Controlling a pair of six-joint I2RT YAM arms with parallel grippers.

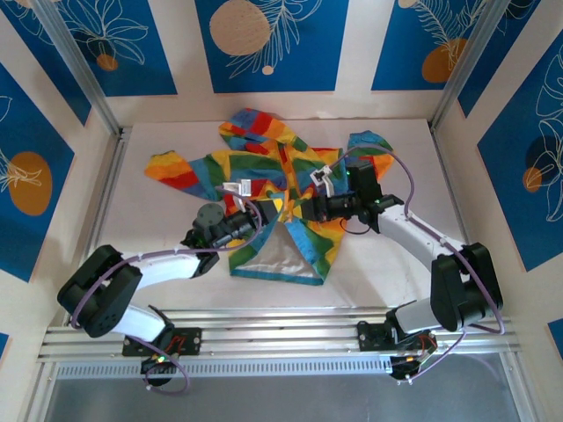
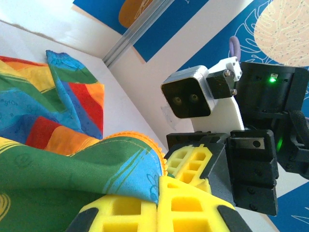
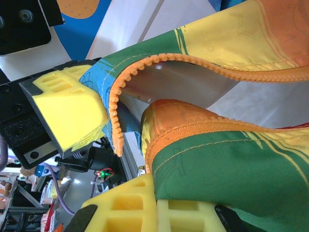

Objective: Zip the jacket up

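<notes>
1. The jacket (image 1: pixel 264 167) is spread on the table's (image 1: pixel 396 264) middle, hood toward the far edge.
2. One front edge is pinched by the left gripper (image 2: pixel 158 198).
3. The opposite edge, by the zipper (image 3: pixel 193 131), is clamped by the right gripper (image 3: pixel 155 203).

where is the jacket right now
In the top view the jacket lies centred on the table, its front edges pinched by the left gripper and right gripper.

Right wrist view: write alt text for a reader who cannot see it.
The right gripper pinches the jacket's orange zipper edge between yellow pads. The left gripper holds the opposite edge; the two are unjoined.
</notes>
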